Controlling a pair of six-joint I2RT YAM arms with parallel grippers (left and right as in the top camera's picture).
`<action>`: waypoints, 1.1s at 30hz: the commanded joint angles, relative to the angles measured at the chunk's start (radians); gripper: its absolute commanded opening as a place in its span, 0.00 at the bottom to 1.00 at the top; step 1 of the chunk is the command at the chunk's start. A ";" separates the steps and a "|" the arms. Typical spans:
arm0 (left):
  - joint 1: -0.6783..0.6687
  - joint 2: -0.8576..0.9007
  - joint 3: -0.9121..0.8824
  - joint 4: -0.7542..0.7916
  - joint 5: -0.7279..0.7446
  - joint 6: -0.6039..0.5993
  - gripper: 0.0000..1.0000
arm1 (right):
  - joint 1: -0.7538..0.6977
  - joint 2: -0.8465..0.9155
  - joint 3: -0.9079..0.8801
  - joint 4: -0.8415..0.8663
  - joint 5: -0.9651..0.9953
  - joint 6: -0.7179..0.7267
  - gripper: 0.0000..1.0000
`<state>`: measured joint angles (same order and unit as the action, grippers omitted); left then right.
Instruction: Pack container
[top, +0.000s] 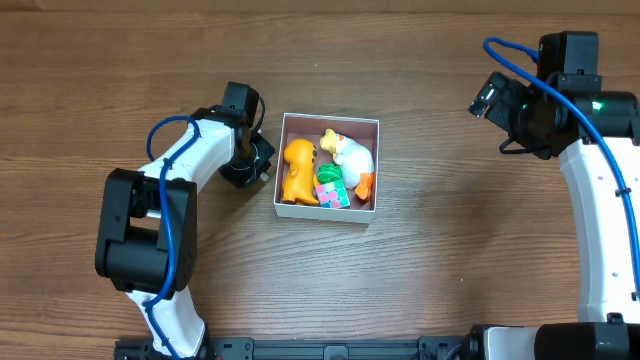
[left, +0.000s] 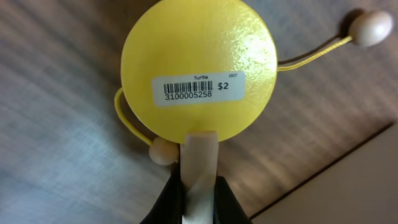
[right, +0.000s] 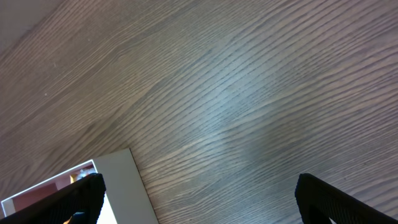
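Pinched tight in the left gripper (left: 199, 186), right up against the wrist lens: the pale wooden stub (left: 200, 146) of a yellow disc toy (left: 199, 56). Wears a white barcode sticker (left: 198, 88) marked "Turtle" and "$2". Trails thin yellow cords ending in pale wooden beads (left: 370, 28), one far out from the disc and one right beside the stub. Cannot tell whether resting on the table (top: 420, 280) or lifted off it. From overhead, left gripper (top: 246, 165) just beside the left wall of the container (top: 325, 211), toy itself hidden beneath the black fingers. Container near the middle of the table, white walls, pink-mauve floor, open-topped and already crowded. Inside, against the left wall, an orange toy (top: 299, 170); toward the far right corner, a white and yellow toy (top: 346, 150); between them and nearer the front wall, a green piece (top: 328, 175) over a pink patterned block (top: 334, 194). Right gripper (top: 490, 97) well apart from the container, off beyond its right wall and farther back — dark fingertips (right: 84, 193) spread wide at the wrist view's lower corners, nothing between them but wood grain, one white container corner (right: 121, 180) showing low at that view's left.
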<state>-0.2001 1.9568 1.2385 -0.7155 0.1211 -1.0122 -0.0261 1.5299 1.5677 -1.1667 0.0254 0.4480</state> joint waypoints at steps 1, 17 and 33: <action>0.024 0.028 0.005 -0.084 0.010 0.100 0.04 | -0.002 0.002 0.004 0.006 -0.002 0.004 1.00; -0.204 -0.376 0.216 -0.258 -0.107 0.658 0.11 | -0.002 0.002 0.004 0.006 -0.002 0.004 1.00; -0.315 -0.219 0.325 -0.280 -0.036 0.638 0.46 | -0.002 0.002 0.004 0.006 -0.002 0.004 1.00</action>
<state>-0.5304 1.7863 1.4475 -0.9173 0.0795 -0.3847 -0.0261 1.5299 1.5677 -1.1667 0.0250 0.4484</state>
